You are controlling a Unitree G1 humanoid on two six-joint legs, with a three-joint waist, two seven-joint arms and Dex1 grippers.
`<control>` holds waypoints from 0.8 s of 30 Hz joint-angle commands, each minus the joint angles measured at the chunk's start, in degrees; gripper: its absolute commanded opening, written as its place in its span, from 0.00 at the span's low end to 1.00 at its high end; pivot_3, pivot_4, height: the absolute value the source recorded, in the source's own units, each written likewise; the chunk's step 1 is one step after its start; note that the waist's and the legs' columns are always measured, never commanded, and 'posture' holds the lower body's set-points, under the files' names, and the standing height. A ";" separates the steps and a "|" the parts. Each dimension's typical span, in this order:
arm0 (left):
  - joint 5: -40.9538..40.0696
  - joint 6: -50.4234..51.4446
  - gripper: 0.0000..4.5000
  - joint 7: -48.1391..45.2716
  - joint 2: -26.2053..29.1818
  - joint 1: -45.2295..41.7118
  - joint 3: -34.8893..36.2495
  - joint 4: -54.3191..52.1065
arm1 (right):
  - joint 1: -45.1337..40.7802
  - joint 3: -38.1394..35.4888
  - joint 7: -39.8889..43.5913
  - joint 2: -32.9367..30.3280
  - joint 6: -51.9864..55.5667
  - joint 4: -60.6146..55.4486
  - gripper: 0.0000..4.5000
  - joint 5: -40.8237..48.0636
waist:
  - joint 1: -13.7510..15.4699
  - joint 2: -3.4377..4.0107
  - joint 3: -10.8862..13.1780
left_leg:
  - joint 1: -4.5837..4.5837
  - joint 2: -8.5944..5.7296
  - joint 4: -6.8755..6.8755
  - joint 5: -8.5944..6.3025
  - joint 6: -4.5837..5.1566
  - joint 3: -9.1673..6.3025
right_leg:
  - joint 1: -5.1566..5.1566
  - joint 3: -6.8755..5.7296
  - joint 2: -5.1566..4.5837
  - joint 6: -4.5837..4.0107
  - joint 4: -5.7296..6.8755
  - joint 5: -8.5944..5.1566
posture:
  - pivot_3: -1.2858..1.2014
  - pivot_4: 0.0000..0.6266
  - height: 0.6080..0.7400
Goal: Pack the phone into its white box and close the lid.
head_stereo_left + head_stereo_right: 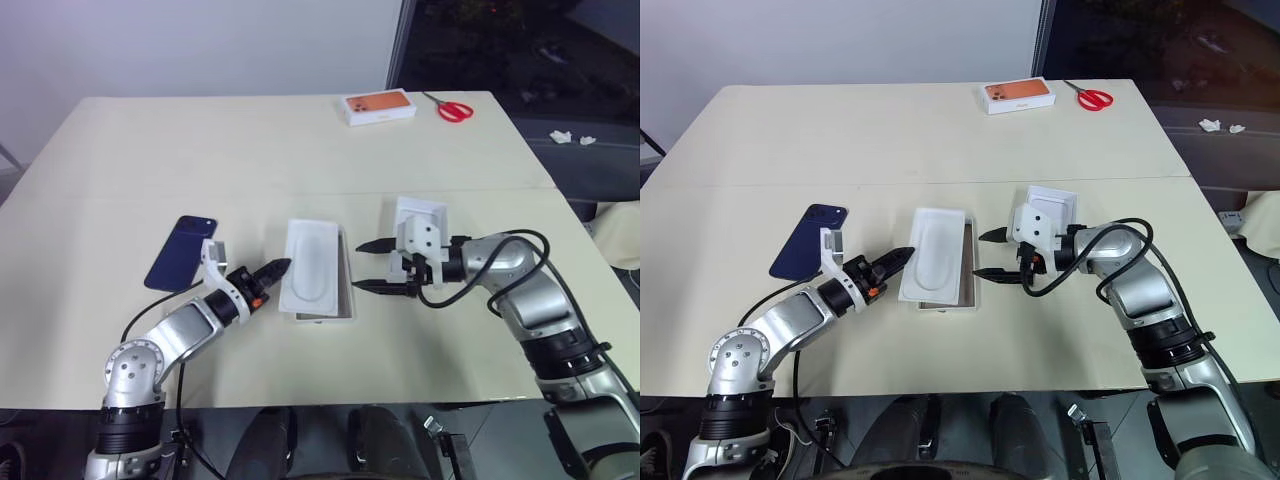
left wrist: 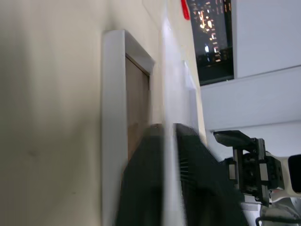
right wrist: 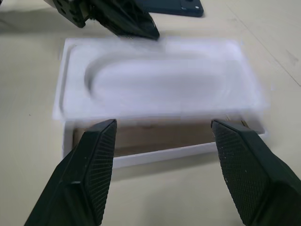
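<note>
The dark blue phone (image 1: 180,252) lies flat at the left of the table. In the middle, a white insert (image 1: 312,262) with an oval recess is held askew above the white box (image 1: 325,316), whose tan floor (image 3: 164,137) shows under it. My left gripper (image 1: 275,270) is at the insert's left edge. Its fingers stand slightly apart with that blurred edge between them in the left wrist view. My right gripper (image 1: 372,266) stands open just right of the box, empty. The white lid (image 1: 425,212) lies behind it, partly hidden.
A small white box with an orange top (image 1: 379,106) and red-handled scissors (image 1: 454,108) sit at the table's far right. A seam (image 1: 200,190) runs across the tabletop. The table's right edge (image 1: 575,215) is close to my right arm.
</note>
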 commanded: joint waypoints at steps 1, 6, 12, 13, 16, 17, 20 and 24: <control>0.30 -0.54 0.56 -0.58 -0.23 -0.58 0.75 -0.61 | -1.32 -0.47 -0.18 0.56 -1.05 -0.88 0.75 0.05 | 0.00 0.00 0.00 | 0.00 0.00 0.00 0.00 0.00 0.00 | 0.00 0.00 0.00 0.00 0.00 0.00 | 0.52 0.24 1.00; -0.63 0.46 0.90 -1.30 0.23 -1.40 0.64 -1.66 | -1.42 -0.62 -0.21 0.80 -0.90 -0.98 0.75 -0.12 | -0.01 0.00 0.00 | 0.00 0.00 0.00 0.00 0.00 0.00 | 0.00 -0.01 0.00 0.00 0.00 0.00 | 0.52 0.24 1.00; 2.16 0.59 0.90 -8.54 4.48 -0.69 2.70 -5.00 | -2.62 -1.25 -1.86 2.50 2.90 -0.75 0.75 1.17 | -0.17 0.01 0.01 | 0.00 0.00 -0.01 0.01 -0.01 0.00 | -0.02 0.01 0.01 0.00 0.00 0.00 | 0.52 0.24 1.00; 7.45 -0.68 0.90 -13.60 7.68 0.14 2.53 -6.98 | -3.10 -1.29 -2.51 3.25 4.90 -1.12 0.75 1.95 | -0.33 0.01 0.01 | 0.00 0.00 -0.02 0.01 -0.01 0.00 | -0.03 0.01 0.01 0.00 0.01 0.00 | 0.52 0.24 1.00; 13.24 -1.98 0.91 -22.98 13.75 1.72 4.53 -7.26 | -3.73 -0.40 -5.08 5.48 6.87 -2.81 0.45 1.55 | -0.35 0.09 0.02 | 0.02 0.05 -0.13 0.10 -0.17 0.03 | -0.08 0.04 0.09 -0.02 0.01 -0.01 | 0.52 0.24 1.00; 15.27 -2.14 0.91 -25.33 15.59 2.35 4.63 -6.83 | -3.93 0.35 -6.21 6.30 7.07 -3.09 0.34 0.68 | -0.25 0.09 0.02 | 0.02 0.05 -0.15 0.20 -0.34 0.03 | -0.09 0.02 0.09 -0.03 0.01 -0.02 | 0.52 0.24 1.00; 24.81 -5.33 0.91 -34.44 20.66 6.31 3.02 -7.99 | -4.24 3.75 -9.28 8.43 6.78 -2.23 0.01 -3.27 | -0.23 0.09 0.03 | 0.01 0.04 -0.15 0.11 -0.19 0.03 | -0.07 0.02 0.04 -0.04 -0.01 -0.02 | 0.52 0.24 1.00; 31.96 -11.58 0.91 -42.48 22.05 8.88 4.77 -8.42 | -4.60 8.50 -13.64 11.67 6.11 -0.12 0.01 -8.88 | -0.13 0.12 0.05 | -0.02 0.03 -0.16 0.03 -0.05 0.06 | -0.12 0.04 0.00 -0.05 -0.06 -0.02 | 0.52 0.24 1.00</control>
